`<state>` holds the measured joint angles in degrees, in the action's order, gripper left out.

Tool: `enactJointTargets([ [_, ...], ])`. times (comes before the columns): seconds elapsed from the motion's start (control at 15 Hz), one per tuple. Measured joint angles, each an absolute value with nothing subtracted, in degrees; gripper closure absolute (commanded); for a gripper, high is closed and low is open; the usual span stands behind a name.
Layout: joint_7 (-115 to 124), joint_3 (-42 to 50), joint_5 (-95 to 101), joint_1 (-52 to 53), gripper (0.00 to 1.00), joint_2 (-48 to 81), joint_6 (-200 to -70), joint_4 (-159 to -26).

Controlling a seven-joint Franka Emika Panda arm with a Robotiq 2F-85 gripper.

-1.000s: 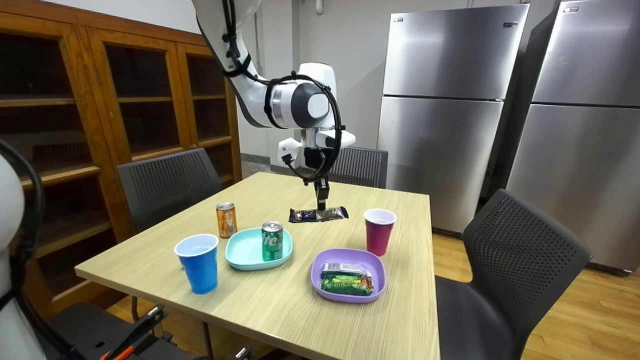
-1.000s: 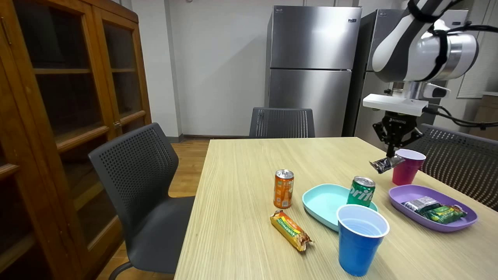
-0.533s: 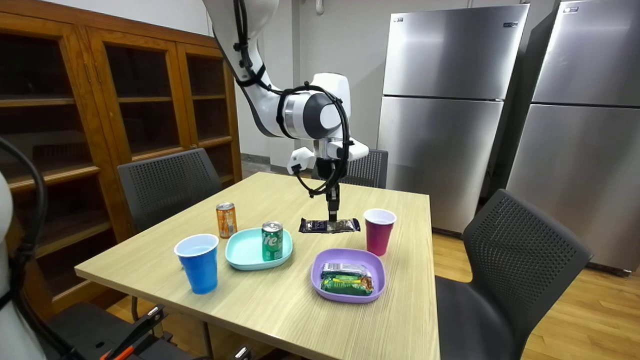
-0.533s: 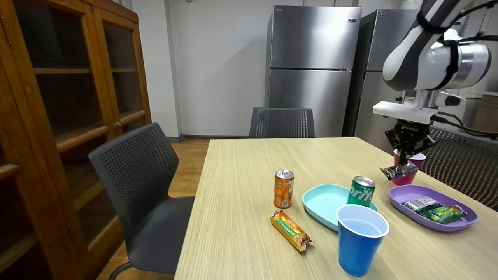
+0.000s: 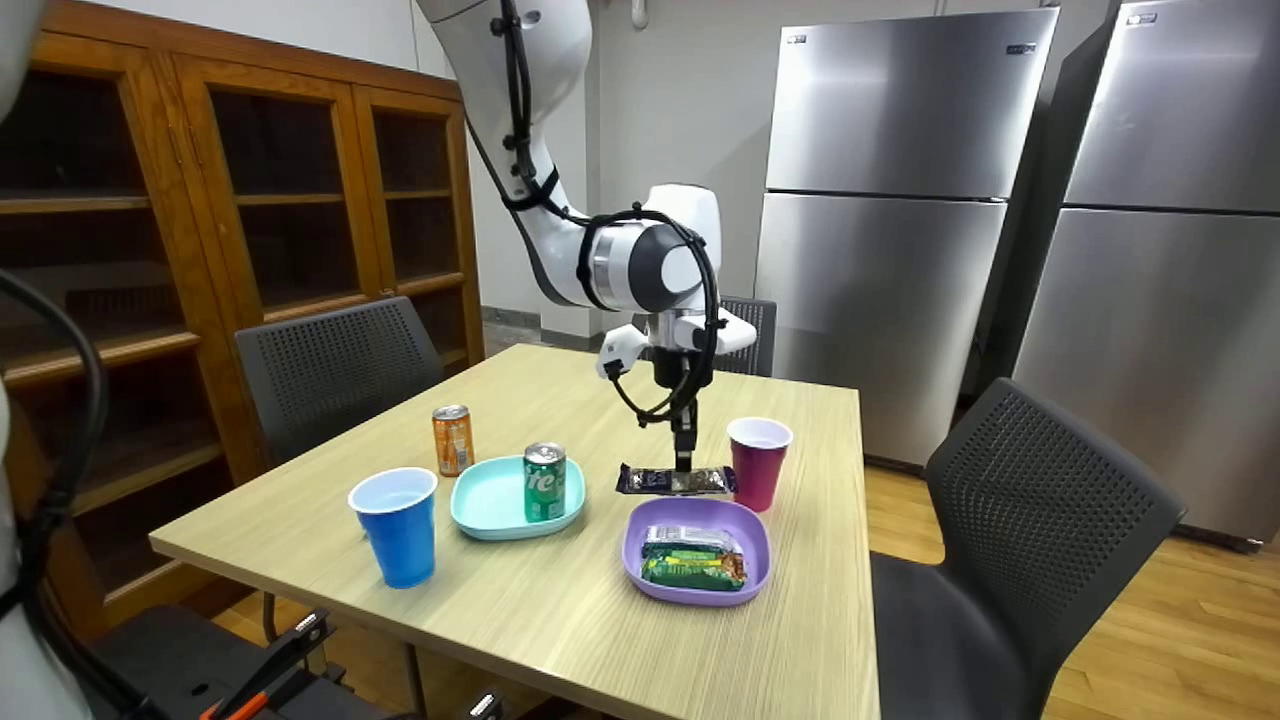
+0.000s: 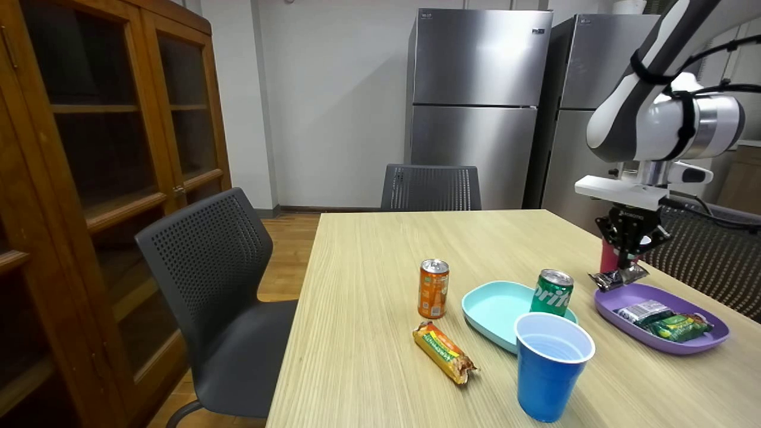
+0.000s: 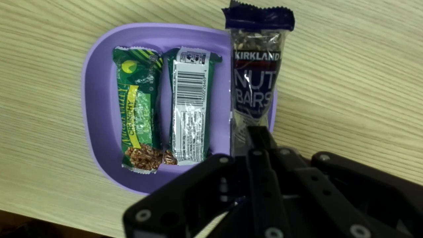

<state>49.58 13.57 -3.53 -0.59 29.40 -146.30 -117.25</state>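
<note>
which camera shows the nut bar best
The wrist view: there the nut bar is large enough to read "KIRKLAND NUT BARS", though the end effector hides the rest of it. In both exterior views it shows from end to end, gripped near its middle, but small, its lettering too tiny to read.

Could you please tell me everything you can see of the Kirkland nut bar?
The Kirkland nut bar is long and slim, in a shiny, plastic-looking wrapper with dark purple ends, at least one serrated, and clear areas around the lettering "KIRKLAND" and "NUT BARS". The gripper pinches it near the middle, roughly level above the table, label up, by the edge of the purple tray. Part is hidden; contact with the red cup is unclear.
</note>
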Motion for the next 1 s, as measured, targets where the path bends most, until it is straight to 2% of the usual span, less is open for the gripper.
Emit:
enactJointTargets([
  [0.67,49.6,13.9,-5.1,-1.6,1.0,34.9,-146.3,-112.7],
  [0.73,49.6,13.9,-5.1,-1.6,0.97,35.1,-146.3,-112.4],
  [0.8,49.6,13.9,-5.1,-1.6,0.73,35.3,-146.3,-112.3],
  [0.87,49.6,13.9,-5.1,-1.6,0.72,35.4,-146.3,-112.2],
  [1.0,49.6,13.9,-5.1,-1.6,0.63,35.4,-146.3,-112.1],
])
